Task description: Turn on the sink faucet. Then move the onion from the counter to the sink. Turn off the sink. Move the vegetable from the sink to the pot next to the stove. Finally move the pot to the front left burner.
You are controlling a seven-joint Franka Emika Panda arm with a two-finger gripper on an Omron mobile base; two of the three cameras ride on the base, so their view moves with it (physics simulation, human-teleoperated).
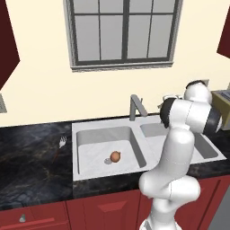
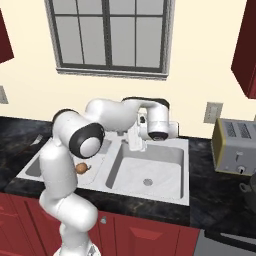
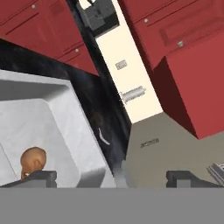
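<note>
Holding nothing, my gripper (image 3: pixel 112 177) stands wide, its two dark tips well apart, up near the sink faucet (image 1: pixel 135 107). The onion (image 1: pixel 115 156) already lies on the floor of the sink (image 1: pixel 92 172), in the left basin beside the drain, so that move looks done. I see no water running, though the stream could be too faint to tell, so shutting off may remain. Left: carrying the onion to the pot, then the pot to the burner.
</note>
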